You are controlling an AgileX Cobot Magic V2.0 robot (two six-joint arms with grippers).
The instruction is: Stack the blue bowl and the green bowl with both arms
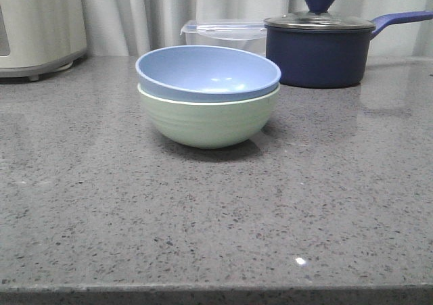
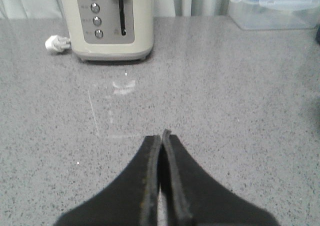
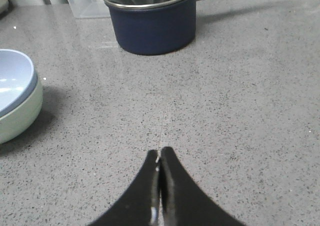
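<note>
The blue bowl (image 1: 207, 72) sits nested inside the green bowl (image 1: 206, 121) in the middle of the grey countertop. Both also show in the right wrist view, the blue bowl (image 3: 14, 80) on the green bowl (image 3: 20, 113). My left gripper (image 2: 162, 136) is shut and empty over bare counter, facing the toaster; no bowl shows in its view. My right gripper (image 3: 160, 152) is shut and empty over bare counter, well apart from the bowls. Neither arm shows in the front view.
A dark navy saucepan (image 1: 318, 51) with a glass lid stands at the back right, its handle (image 1: 399, 19) pointing right. A clear lidded container (image 1: 226, 34) stands behind the bowls. A cream toaster (image 1: 37, 24) stands at the back left. The counter's front edge (image 1: 216, 290) runs along the bottom.
</note>
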